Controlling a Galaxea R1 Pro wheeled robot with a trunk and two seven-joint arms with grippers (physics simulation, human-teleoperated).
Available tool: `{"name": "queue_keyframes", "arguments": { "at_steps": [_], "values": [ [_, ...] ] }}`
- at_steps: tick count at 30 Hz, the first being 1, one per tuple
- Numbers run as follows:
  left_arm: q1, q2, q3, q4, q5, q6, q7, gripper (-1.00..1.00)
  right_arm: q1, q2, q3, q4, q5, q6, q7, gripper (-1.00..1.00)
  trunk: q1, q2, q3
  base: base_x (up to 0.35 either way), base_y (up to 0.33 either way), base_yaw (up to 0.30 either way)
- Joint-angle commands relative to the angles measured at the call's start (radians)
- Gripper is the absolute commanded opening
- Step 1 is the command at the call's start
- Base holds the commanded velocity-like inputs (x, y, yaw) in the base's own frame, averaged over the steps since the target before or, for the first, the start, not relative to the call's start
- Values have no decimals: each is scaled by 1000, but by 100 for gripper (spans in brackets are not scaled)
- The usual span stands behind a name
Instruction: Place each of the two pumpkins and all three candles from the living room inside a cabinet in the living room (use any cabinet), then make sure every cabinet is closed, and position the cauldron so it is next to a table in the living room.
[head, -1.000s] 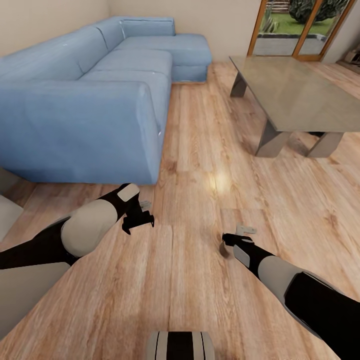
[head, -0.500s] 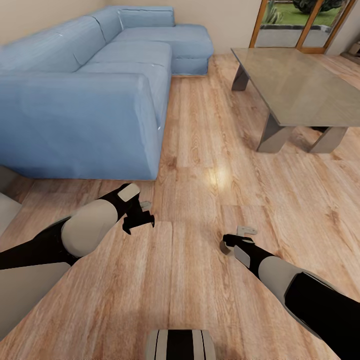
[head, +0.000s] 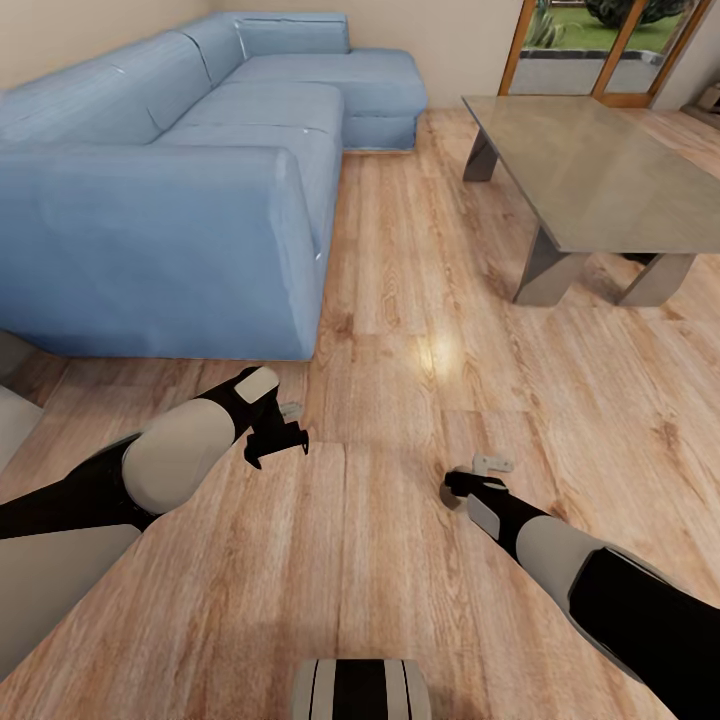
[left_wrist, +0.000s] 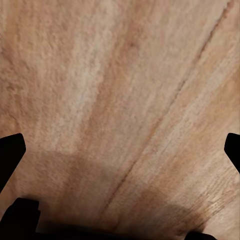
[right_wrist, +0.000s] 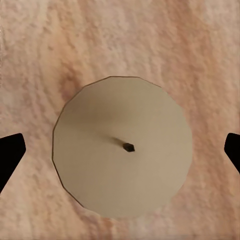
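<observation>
A grey-beige candle (right_wrist: 122, 146) with a small dark wick stands upright on the wooden floor, seen from straight above in the right wrist view. My right gripper (right_wrist: 120, 150) hangs over it, open, with its dark fingertips (right_wrist: 10, 152) well apart on either side and clear of the candle. In the head view the candle (head: 447, 496) peeks out just under the right gripper (head: 468, 482). My left gripper (head: 278, 440) is open over bare floor, nothing between its fingers (left_wrist: 11, 152). The glass-topped table (head: 600, 170) stands at the far right.
A long blue corner sofa (head: 180, 180) takes up the left and back, its near arm just beyond my left gripper. Glass doors with wooden frames (head: 600, 50) lie behind the table. Wooden floor (head: 420, 300) runs between sofa and table.
The whole picture shifted a little a second ago, so the camera moved. Both arms have held almost still since, with the right gripper staying over the candle.
</observation>
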Motion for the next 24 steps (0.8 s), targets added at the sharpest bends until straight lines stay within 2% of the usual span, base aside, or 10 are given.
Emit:
{"name": "queue_keyframes", "arguments": {
  "at_steps": [1,4,13,24],
  "values": [
    [0,0,2,-2,10,2,10,100,0,0,8,-2,-9,-1,-5,100,0,0,-1,0,0,0],
    [0,-2,2,-2,9,2,10,100,0,0,8,-2,-9,-1,-5,100,0,0,-1,0,0,0],
    [0,-3,2,-3,8,2,12,100,0,-2,7,-2,-9,-1,-6,100,4,-2,-35,0,0,0],
    [0,-4,3,-3,8,3,12,100,0,-3,5,-5,-9,-3,-7,100,4,-2,-35,0,0,0]
  ]
}}
